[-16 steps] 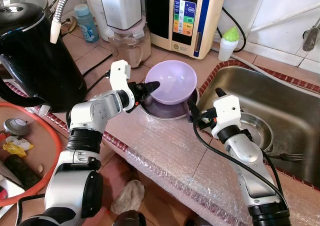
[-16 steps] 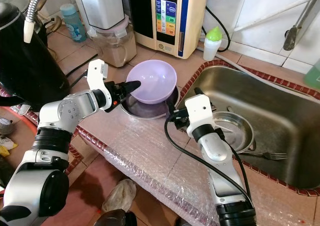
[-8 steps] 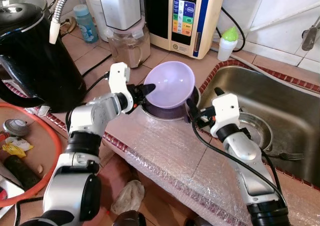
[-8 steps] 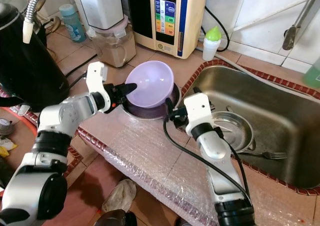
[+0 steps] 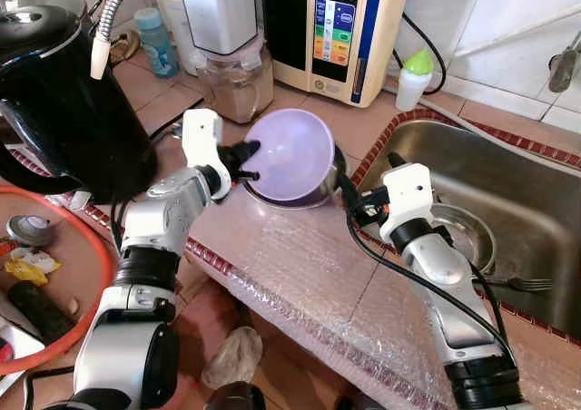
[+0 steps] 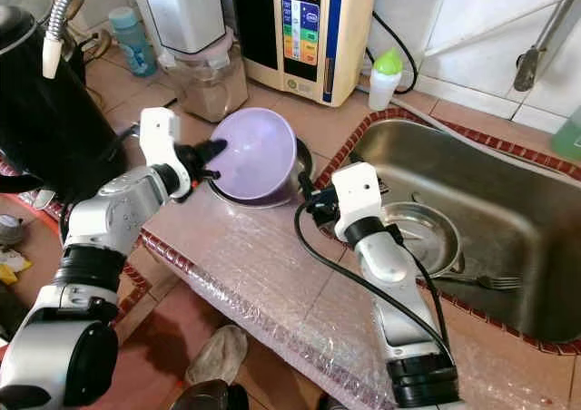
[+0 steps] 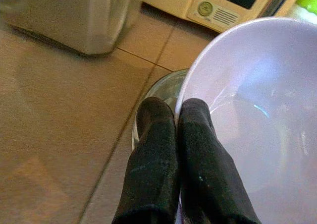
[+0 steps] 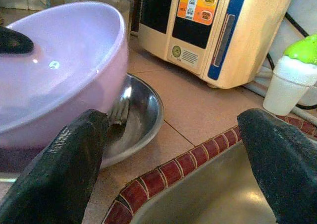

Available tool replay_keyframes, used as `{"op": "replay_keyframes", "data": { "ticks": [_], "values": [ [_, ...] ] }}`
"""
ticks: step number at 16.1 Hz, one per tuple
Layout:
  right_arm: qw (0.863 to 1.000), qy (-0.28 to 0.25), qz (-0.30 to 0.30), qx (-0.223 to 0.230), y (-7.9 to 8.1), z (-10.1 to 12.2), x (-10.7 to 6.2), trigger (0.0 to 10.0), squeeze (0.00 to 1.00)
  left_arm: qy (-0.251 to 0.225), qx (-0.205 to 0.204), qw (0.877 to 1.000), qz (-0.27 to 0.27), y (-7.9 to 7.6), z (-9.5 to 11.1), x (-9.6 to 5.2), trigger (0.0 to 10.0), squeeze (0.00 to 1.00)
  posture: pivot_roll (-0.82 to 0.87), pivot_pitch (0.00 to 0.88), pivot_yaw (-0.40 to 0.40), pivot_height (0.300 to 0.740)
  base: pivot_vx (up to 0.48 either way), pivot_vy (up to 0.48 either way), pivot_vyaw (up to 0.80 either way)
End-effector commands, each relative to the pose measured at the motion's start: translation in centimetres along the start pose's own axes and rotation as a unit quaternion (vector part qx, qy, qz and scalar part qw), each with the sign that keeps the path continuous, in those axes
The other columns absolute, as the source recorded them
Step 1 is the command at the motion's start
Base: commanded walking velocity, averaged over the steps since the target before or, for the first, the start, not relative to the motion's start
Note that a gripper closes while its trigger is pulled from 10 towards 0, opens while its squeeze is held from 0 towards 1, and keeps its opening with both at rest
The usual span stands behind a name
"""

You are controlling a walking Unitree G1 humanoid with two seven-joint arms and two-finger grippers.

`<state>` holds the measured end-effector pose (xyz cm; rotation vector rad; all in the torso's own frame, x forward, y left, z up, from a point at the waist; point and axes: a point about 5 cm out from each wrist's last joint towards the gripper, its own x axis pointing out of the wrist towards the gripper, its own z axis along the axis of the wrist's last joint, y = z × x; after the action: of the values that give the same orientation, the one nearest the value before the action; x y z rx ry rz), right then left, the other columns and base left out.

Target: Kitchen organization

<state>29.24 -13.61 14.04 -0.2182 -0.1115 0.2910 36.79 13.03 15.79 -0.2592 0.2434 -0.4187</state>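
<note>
Left eye view, nearest first: we see the bubble wrap point(image 5: 300, 274) spread along the front edge of the counter point(image 5: 363, 120), and over it our two arms. The right gripper point(image 5: 349, 197) hangs with its fingers spread wide and holding nothing, at the counter's sink-side edge, just beside the steel dish point(image 8: 141, 112). The left gripper point(image 5: 247, 161) is pinched together on the rim of the purple bowl point(image 5: 290, 154), one finger inside and one outside (the left wrist view makes this plain). The bowl is tipped steeply on edge, its lower side over the steel dish.

We judge the main risk to be the thin hold: one pinch on a smooth rim, with the bowl's weight hanging off to one side, could let it swing or slip and clatter onto the dish or roll toward the sink point(image 5: 536, 201). A wide swing could also knock the blender point(image 5: 234, 74) or the water machine point(image 5: 349, 29) standing behind at the back edge, or bump the open right gripper close by.
</note>
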Motion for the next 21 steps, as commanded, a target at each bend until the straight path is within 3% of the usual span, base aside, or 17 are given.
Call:
{"op": "replay_keyframes", "data": {
  "ticks": [1, 6, 8, 13, 18, 19, 20, 21],
  "values": [
    [1.000, -0.003, 0.000, 0.003, 0.0, 0.0, 0.2, 10.0, 0.00, -0.013, 0.016, 1.000, 0.019, 0.4, 0.2, -0.3, 0.0, 0.00, 0.00, 0.022, 0.050, 0.740, 0.000, 0.000, 0.00],
    [1.000, -0.016, -0.011, 0.014, -0.2, 0.4, 0.7, 10.0, 0.00, -0.038, 0.040, 0.998, 0.036, 0.6, 0.4, -0.6, 0.0, 0.00, 0.01, 0.015, 0.040, 0.740, 0.000, 0.000, 0.00],
    [0.998, -0.044, -0.021, 0.043, -0.2, 1.3, 1.0, 10.0, 0.00, -0.067, 0.060, 0.995, 0.039, 0.3, 1.0, -0.7, 0.0, 0.00, 0.02, 0.012, 0.039, 0.740, 0.000, 0.000, 0.00],
    [0.992, -0.072, -0.011, 0.106, 0.8, 2.3, 2.1, 10.0, 0.00, -0.149, 0.128, 0.980, 0.009, -2.1, 3.0, -0.9, 0.0, 0.00, 0.02, 0.009, 0.041, 0.740, 0.000, 0.000, 0.00],
    [0.989, -0.090, 0.009, 0.118, 2.0, 3.3, 4.0, 10.0, 0.00, -0.157, 0.161, 0.974, -0.022, -3.7, 2.6, -0.8, 0.0, 0.00, 0.03, 0.000, 0.051, 0.740, 0.000, 0.000, 0.00],
    [0.991, -0.081, 0.005, 0.108, 2.0, 3.1, 4.3, 8.8, 0.00, -0.162, 0.159, 0.973, -0.027, -3.8, 2.7, -0.8, 0.0, 0.00, 0.03, 0.000, 0.049, 0.740, 0.000, 0.000, 0.00],
    [0.989, -0.073, -0.001, 0.125, 2.0, 2.8, 4.5, 0.0, 0.00, -0.170, 0.160, 0.972, -0.028, -3.9, 2.9, -0.9, 0.0, 0.00, 0.04, 0.000, 0.046, 0.740, 0.000, 0.000, 0.00],
    [0.989, -0.071, 0.000, 0.129, 2.0, 2.7, 4.5, 0.0, 0.00, -0.171, 0.160, 0.972, -0.028, -3.9, 2.9, -0.9, 0.0, 0.00, 0.04, 0.000, 0.046, 0.740, 0.000, 0.000, 0.00]
  ]
}}
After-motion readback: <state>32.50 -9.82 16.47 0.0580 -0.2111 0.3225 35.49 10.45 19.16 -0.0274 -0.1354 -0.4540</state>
